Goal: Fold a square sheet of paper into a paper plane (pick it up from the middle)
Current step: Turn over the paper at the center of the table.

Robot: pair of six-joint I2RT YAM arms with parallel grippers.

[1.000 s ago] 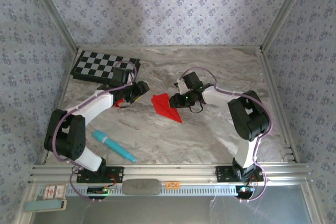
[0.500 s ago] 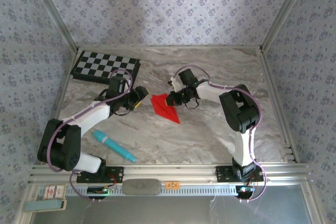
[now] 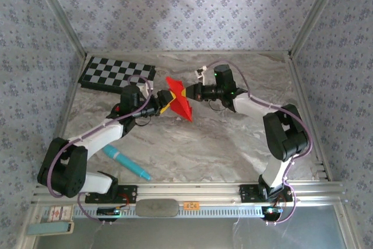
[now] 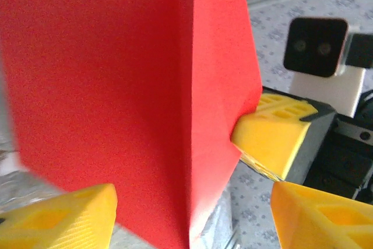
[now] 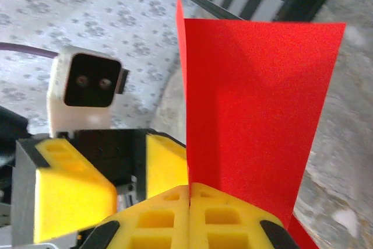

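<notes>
The square sheet of paper stands folded as a narrow, pointed red paper plane, held in the air over the middle of the table. My right gripper is shut on its right edge; in the right wrist view the two yellow fingertips press together on the red fold. My left gripper is open. Its fingers stand apart on either side of the red sheet, with the crease between them. The right gripper's fingers meet the paper's right edge.
A chequered board lies at the back left of the marble table. A teal pen lies near the front left, by the left arm's base. Patterned walls close three sides, and a metal rail runs along the front.
The right gripper shut on the paper and lifted it off the table, up and toward the back. The left gripper moved right until its open fingers straddled the paper.
</notes>
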